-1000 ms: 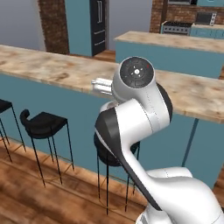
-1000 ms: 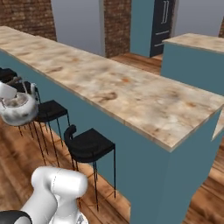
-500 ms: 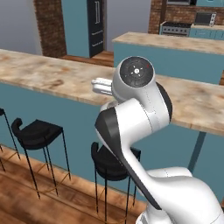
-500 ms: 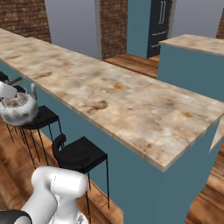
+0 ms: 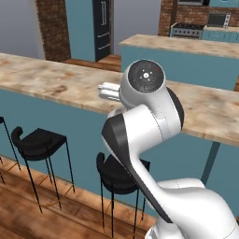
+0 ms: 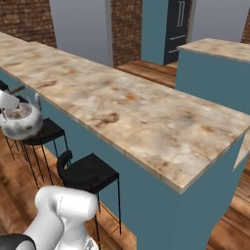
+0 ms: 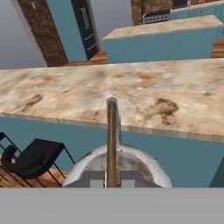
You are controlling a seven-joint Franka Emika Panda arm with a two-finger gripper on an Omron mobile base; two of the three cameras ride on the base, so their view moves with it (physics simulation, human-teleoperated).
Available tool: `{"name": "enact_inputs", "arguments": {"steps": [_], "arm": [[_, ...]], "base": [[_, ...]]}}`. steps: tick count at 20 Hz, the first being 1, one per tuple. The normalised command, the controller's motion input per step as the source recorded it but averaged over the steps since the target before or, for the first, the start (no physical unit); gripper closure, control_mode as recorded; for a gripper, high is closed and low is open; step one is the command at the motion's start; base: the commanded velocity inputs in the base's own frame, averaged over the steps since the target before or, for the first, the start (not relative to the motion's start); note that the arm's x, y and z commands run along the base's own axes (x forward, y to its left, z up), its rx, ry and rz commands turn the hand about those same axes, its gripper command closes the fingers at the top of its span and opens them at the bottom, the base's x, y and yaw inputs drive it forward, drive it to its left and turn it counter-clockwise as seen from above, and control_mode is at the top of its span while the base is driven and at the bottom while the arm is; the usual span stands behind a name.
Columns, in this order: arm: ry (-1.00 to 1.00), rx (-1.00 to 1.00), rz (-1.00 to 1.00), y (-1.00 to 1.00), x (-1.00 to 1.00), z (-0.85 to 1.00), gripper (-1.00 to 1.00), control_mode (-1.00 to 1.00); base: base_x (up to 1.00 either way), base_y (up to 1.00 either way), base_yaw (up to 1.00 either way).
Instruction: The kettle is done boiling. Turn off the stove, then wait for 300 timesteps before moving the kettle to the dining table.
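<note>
Jaws tight on upright kettle (image 6: 20, 118) handle, spout toward dining table (image 6: 122, 110).

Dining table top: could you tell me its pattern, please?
Beige marbled stone with brown patches on the dining table; clearest in the right base view.

Two base cameras flank the arm, both facing the dining table (image 5: 56, 84) (shared, at 12 o'clock); the hand camera looks closely along the kettle (image 7: 114, 164).

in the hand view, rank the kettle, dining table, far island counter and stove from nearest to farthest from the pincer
1. kettle, held in the shut pincer
2. dining table, just ahead
3. far island counter, behind the table
4. stove, farthest, at the back wall
</note>
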Motion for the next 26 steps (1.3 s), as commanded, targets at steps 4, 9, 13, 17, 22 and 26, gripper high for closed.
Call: {"name": "enact_inputs", "arguments": {"steps": [4, 9, 13, 17, 22, 26], "arm": [[0.0, -0.06, -0.01, 0.0, 0.0, 0.3, 1.0, -1.0], [0.0, -0.06, -0.04, 0.0, 0.0, 0.38, 1.0, -1.0], [0.0, -0.07, -0.05, -0.02, 0.0, 0.4, 1.0, -1.0], [0.0, -0.03, -0.04, -0.03, 0.09, 0.24, 1.0, -1.0], [0.0, -0.02, 0.0, -0.18, 0.15, 0.13, 1.0, -1.0], [-0.07, 0.0, 0.0, -0.18, 0.15, -0.05, 1.0, -1.0]], "base": [[0.0, 0.0, 0.0], [0.0, 0.0, 0.0], [0.0, 0.0, 0.0], [0.0, 0.0, 0.0], [0.0, 0.0, 0.0], [0.0, 0.0, 0.0]]}}
